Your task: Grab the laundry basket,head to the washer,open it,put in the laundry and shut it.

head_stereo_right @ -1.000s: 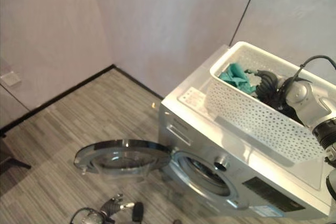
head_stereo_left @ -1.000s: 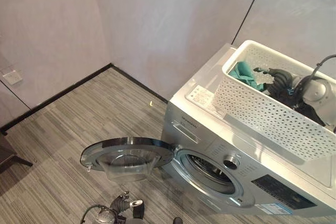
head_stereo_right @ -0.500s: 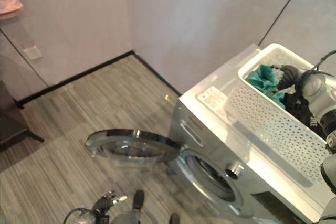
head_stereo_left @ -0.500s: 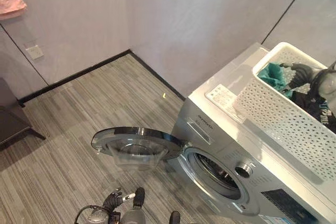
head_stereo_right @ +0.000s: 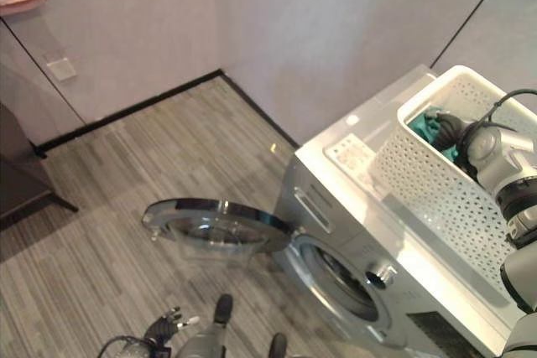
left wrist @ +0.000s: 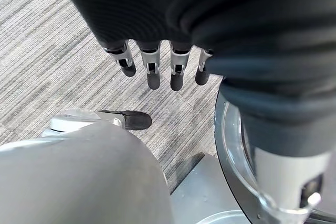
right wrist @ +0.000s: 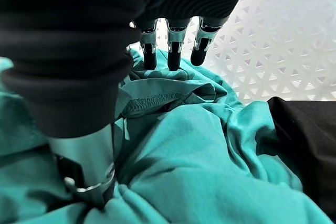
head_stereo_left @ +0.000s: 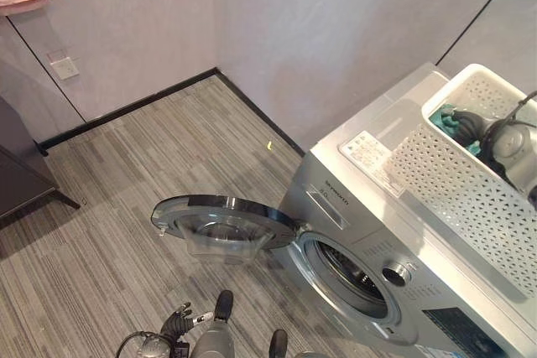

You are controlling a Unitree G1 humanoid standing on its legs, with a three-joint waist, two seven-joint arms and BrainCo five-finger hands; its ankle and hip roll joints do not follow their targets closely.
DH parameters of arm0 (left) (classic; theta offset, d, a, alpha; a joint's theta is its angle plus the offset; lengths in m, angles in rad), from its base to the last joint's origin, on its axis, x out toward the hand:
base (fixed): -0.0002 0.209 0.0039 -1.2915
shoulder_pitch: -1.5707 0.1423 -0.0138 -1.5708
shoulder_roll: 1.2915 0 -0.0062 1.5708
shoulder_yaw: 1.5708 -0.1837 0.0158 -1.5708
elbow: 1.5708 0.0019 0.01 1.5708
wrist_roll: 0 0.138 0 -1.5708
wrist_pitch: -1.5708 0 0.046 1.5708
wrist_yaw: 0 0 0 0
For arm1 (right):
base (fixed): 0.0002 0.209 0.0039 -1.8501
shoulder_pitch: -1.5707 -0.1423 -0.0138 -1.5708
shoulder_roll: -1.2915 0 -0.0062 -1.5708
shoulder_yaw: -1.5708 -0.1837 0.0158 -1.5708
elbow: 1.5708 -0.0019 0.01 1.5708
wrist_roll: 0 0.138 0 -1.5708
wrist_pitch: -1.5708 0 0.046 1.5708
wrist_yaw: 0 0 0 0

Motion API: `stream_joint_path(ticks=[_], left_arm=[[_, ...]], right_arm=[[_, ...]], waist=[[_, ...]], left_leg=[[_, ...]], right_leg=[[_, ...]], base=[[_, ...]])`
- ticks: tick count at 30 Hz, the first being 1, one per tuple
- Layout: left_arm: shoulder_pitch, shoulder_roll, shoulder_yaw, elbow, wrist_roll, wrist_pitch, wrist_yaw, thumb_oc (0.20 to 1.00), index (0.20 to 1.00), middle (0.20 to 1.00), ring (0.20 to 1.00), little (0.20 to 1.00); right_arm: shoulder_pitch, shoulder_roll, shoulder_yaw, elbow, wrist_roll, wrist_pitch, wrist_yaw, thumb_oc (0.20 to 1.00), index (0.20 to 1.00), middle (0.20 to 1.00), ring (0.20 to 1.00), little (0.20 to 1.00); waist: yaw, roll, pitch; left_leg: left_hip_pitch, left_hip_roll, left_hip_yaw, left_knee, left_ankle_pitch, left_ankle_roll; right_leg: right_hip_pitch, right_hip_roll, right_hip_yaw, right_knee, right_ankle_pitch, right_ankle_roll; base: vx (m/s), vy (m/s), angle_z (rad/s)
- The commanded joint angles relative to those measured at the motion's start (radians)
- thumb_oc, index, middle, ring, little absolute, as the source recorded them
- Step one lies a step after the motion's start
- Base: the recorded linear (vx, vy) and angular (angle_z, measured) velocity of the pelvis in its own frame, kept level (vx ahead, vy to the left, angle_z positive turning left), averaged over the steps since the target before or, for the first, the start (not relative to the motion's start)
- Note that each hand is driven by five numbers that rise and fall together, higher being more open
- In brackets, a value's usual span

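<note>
1. The laundry basket (head_stereo_left: 470,199) sits on top of the washer (head_stereo_left: 369,207), so fetching it and reaching the machine look done.
2. The washer door (head_stereo_left: 222,224) hangs wide open, swung out over the floor (head_stereo_left: 126,207); the drum opening (head_stereo_left: 348,278) shows no clothes in it as far as can be seen.
3. The right hand (right wrist: 170,45) is down inside the basket, its fingers fairly straight and pointing at the teal garment (right wrist: 199,145), tips just at the cloth. It does not appear to have hold of anything yet.
4. A black garment (right wrist: 304,140) lies beside the teal one in the basket.
5. The left hand (left wrist: 157,66) hangs low near the open door, fingers relaxed and empty.
6. Left to do, by my reading: grip the laundry, move it into the drum, then shut the door.
</note>
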Motion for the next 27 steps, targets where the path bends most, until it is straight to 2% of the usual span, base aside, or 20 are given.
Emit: stream_joint_path(ticks=[1, 9, 20, 21, 22, 23, 24, 27], left_arm=[[-0.047, 0.003, -0.082, -0.032, 0.011, -0.034, -0.004, 1.0, 1.0, 1.0, 1.0, 1.0], [-0.052, 0.009, -0.096, -0.057, 0.014, -0.031, -0.012, 1.0, 1.0, 1.0, 1.0, 1.0], [-0.063, 0.004, -0.097, -0.066, 0.015, -0.025, -0.012, 1.0, 1.0, 1.0, 1.0, 1.0], [-0.06, 0.004, -0.098, -0.067, 0.018, -0.024, -0.014, 1.0, 1.0, 1.0, 1.0, 1.0], [-0.059, 0.001, -0.101, -0.067, 0.024, -0.025, -0.015, 1.0, 1.0, 1.0, 1.0, 1.0], [-0.058, 0.0, -0.102, -0.066, 0.028, -0.024, -0.018, 1.0, 1.0, 1.0, 1.0, 1.0], [-0.056, -0.002, -0.103, -0.064, 0.028, -0.024, -0.021, 1.0, 1.0, 1.0, 1.0, 1.0], [-0.054, -0.003, -0.103, -0.058, 0.026, -0.025, -0.024, 1.0, 1.0, 1.0, 1.0, 1.0]], right_arm=[[0.01, 0.016, 0.026, 0.009, -0.033, -0.007, 0.022, 1.0, 1.0, 1.0, 1.0, 1.0], [0.107, 0.031, 0.017, 0.041, -0.076, -0.006, 0.067, 1.0, 1.0, 1.0, 1.0, 1.0], [0.19, 0.102, -0.021, 0.048, -0.071, 0.013, 0.113, 1.0, 1.0, 1.0, 1.0, 1.0], [0.191, 0.098, -0.017, 0.028, -0.063, 0.013, 0.125, 0.937, 0.937, 0.937, 0.937, 0.937], [0.196, 0.095, -0.013, 0.011, -0.057, 0.012, 0.135, 0.595, 0.595, 0.595, 0.595, 0.595], [0.204, 0.091, -0.009, -0.007, -0.047, 0.009, 0.145, 0.467, 0.467, 0.467, 0.467, 0.467], [0.208, 0.087, -0.007, -0.017, -0.039, 0.008, 0.151, 0.235, 0.235, 0.235, 0.235, 0.235], [0.206, 0.083, -0.001, -0.024, -0.028, 0.008, 0.158, 0.2, 0.2, 0.2, 0.2, 0.2]], waist=[[0.064, 0.004, 0.03], [0.075, 0.013, 0.047], [0.081, 0.028, 0.057], [0.08, 0.028, 0.056], [0.079, 0.029, 0.055], [0.078, 0.029, 0.055], [0.078, 0.029, 0.054], [0.077, 0.03, 0.052]], left_leg=[[0.112, 0.104, -0.012, 0.013, -0.168, -0.037], [0.08, 0.096, -0.043, 0.008, -0.155, -0.038], [0.07, 0.09, -0.054, 0.007, -0.152, -0.034], [0.07, 0.09, -0.052, 0.007, -0.153, -0.034], [0.072, 0.091, -0.052, 0.007, -0.154, -0.034], [0.074, 0.091, -0.052, 0.007, -0.154, -0.034], [0.075, 0.091, -0.052, 0.007, -0.155, -0.034], [0.081, 0.092, -0.05, 0.007, -0.156, -0.035]], right_leg=[[-0.072, -0.07, -0.009, 0.049, -0.007, 0.05], [-0.085, -0.071, -0.035, 0.047, -0.01, 0.048], [-0.092, -0.072, -0.037, 0.044, -0.006, 0.047], [-0.091, -0.072, -0.038, 0.044, -0.005, 0.047], [-0.089, -0.073, -0.038, 0.043, -0.005, 0.046], [-0.088, -0.072, -0.038, 0.043, -0.005, 0.046], [-0.085, -0.073, -0.037, 0.042, -0.005, 0.046], [-0.082, -0.073, -0.037, 0.041, -0.004, 0.047]], base=[[0.0, -0.01, 0.03], [-0.01, -0.01, 0.09], [0.0, -0.001, 0.03], [0.0, 0.0, 0.0], [0.0, 0.0, 0.0], [0.0, 0.0, 0.0], [0.0, 0.0, 0.0], [0.0, 0.0, 0.0]])
